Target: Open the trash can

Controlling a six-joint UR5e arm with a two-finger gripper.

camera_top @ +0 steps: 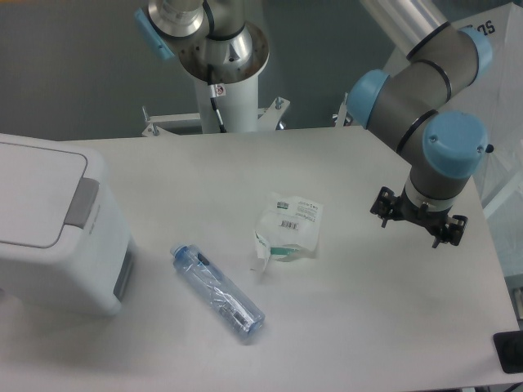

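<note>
Near front edge of desk (343, 327): clear plastic bottle (216, 293) lying on its side. Just beyond it, mid-desk: crumpled white packet (288, 229).

Left edge: bin (53, 224), lid flat and shut, grey push tab (82, 203) on the side facing mid-desk. Nothing touches it.

Right side, near the far edge: my pincer (418, 224) hangs above the desk, holding nothing; fingers visible below the wrist, spread apart.

Judgement: task not begun. Whole crossing to the tab and the press remain.
</note>
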